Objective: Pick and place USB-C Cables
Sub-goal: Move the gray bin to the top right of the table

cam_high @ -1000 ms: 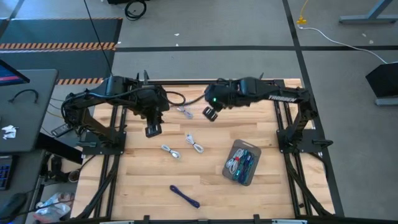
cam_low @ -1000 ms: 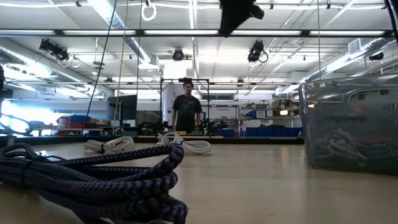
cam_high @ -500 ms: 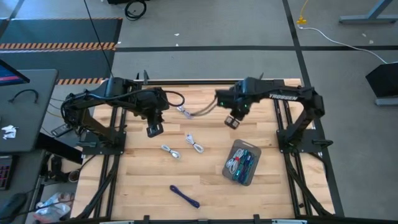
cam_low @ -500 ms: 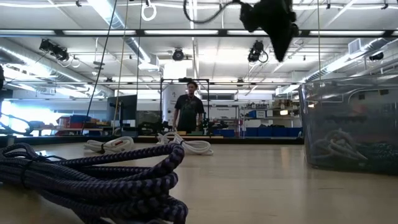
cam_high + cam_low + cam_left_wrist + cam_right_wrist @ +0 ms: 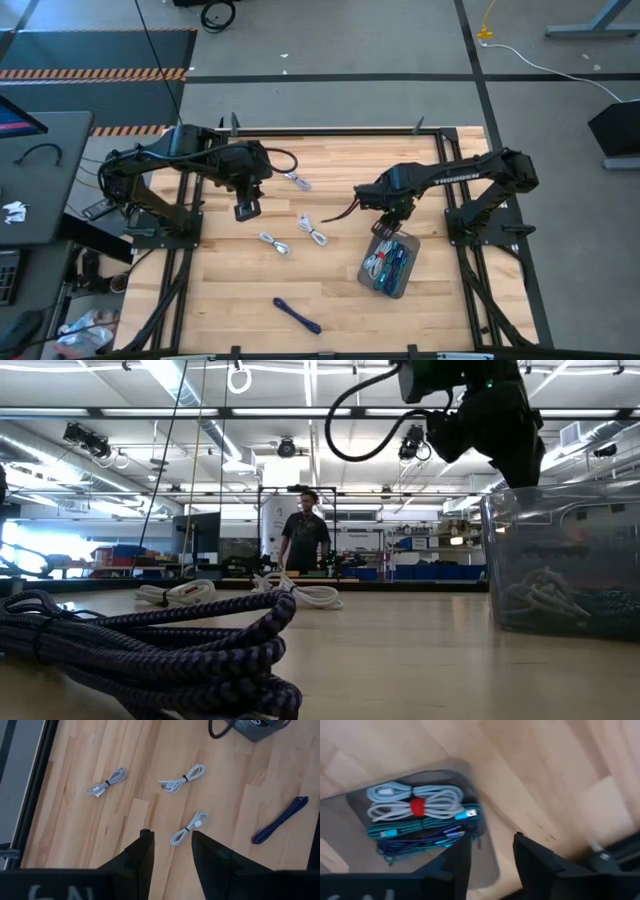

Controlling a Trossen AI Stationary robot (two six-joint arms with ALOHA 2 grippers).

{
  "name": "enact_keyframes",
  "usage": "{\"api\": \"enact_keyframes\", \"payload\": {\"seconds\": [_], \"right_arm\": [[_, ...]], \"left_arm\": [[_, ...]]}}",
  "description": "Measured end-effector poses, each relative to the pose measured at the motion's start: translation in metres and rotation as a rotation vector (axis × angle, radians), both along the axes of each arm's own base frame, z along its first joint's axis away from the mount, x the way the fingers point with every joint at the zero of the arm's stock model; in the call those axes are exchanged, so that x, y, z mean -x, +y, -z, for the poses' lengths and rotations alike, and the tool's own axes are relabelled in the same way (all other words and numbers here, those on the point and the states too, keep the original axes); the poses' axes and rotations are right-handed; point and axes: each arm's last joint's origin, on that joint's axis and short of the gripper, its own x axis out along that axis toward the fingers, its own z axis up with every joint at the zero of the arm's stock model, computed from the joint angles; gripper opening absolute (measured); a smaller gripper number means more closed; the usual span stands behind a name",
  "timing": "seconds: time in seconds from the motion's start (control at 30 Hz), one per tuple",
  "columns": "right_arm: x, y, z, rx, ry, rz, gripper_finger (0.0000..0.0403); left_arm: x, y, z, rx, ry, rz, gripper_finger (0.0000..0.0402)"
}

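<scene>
Three white coiled USB-C cables lie flat on the wooden table (image 5: 297,181) (image 5: 313,230) (image 5: 274,243), and a dark blue-purple one (image 5: 298,316) lies near the near edge. The grey translucent tray (image 5: 405,280) holds several bundles: white ones, one with a red band (image 5: 416,806), teal and blue ones. My right gripper (image 5: 492,857) hangs open and empty just over the tray's far end (image 5: 385,226). My left gripper (image 5: 170,842) is open above the table's left part (image 5: 245,208), over the nearest white cable (image 5: 189,828).
The black frame rails run along the table's left and right sides (image 5: 185,250) (image 5: 470,260). A loose dark lead (image 5: 352,208) loops off my right arm. In the low view a person (image 5: 304,540) stands far behind the table. Bare wood lies between the cables and the near edge.
My right gripper has swung from the table's far middle, beside the far white cable, toward the right and near side, and come down over the tray. It carries nothing. The cables on the table have stayed where they were.
</scene>
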Motion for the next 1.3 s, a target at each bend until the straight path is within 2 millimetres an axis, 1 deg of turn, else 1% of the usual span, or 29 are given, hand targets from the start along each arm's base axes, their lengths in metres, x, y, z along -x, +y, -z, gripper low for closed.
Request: {"api": "enact_keyframes", "payload": {"seconds": [0.2, 0.37, 0.47, 0.67, 0.8, 0.87, 0.97, 1.2, 1.23, 1.3], "right_arm": [[-0.006, 0.008, 0.004, 0.019, -0.071, -0.033, 0.0187], [-0.01, 0.01, 0.008, 0.028, -0.099, -0.054, 0.0193], [-0.01, 0.011, 0.017, 0.027, -0.116, -0.058, 0.0192], [0.002, 0.009, 0.041, 0.07, -0.035, -0.069, 0.0193], [0.007, 0.009, 0.053, 0.07, -0.02, -0.092, 0.0188], [0.008, 0.009, 0.058, 0.059, -0.023, -0.091, 0.0178], [0.008, 0.009, 0.063, 0.042, -0.041, -0.089, 0.0146], [0.005, 0.009, 0.069, 0.041, -0.102, -0.092, 0.0024], [0.004, 0.009, 0.069, 0.045, -0.106, -0.095, 0.0014], [0.004, 0.009, 0.069, 0.064, -0.112, -0.098, 0.001]], "left_arm": [[0.0, 0.0, 0.0, 0.001, -0.001, -0.001, 0.0137], [0.0, 0.0, 0.0, 0.0, -0.001, -0.001, 0.0137], [0.0, 0.0, 0.0, -0.001, 0.0, 0.002, 0.0137], [0.0, 0.0, 0.0, -0.001, -0.001, 0.002, 0.0137], [0.0, 0.0, 0.0, -0.001, -0.001, 0.002, 0.0137], [0.0, 0.0, 0.0, -0.001, -0.002, 0.002, 0.0137], [-0.001, 0.0, 0.0, -0.001, -0.009, 0.001, 0.0137], [-0.002, 0.0, -0.001, 0.0, -0.026, 0.001, 0.0137], [-0.003, 0.0, -0.001, 0.0, -0.031, 0.001, 0.0137], [-0.004, 0.0, -0.002, 0.0, -0.041, 0.001, 0.0137]]}}
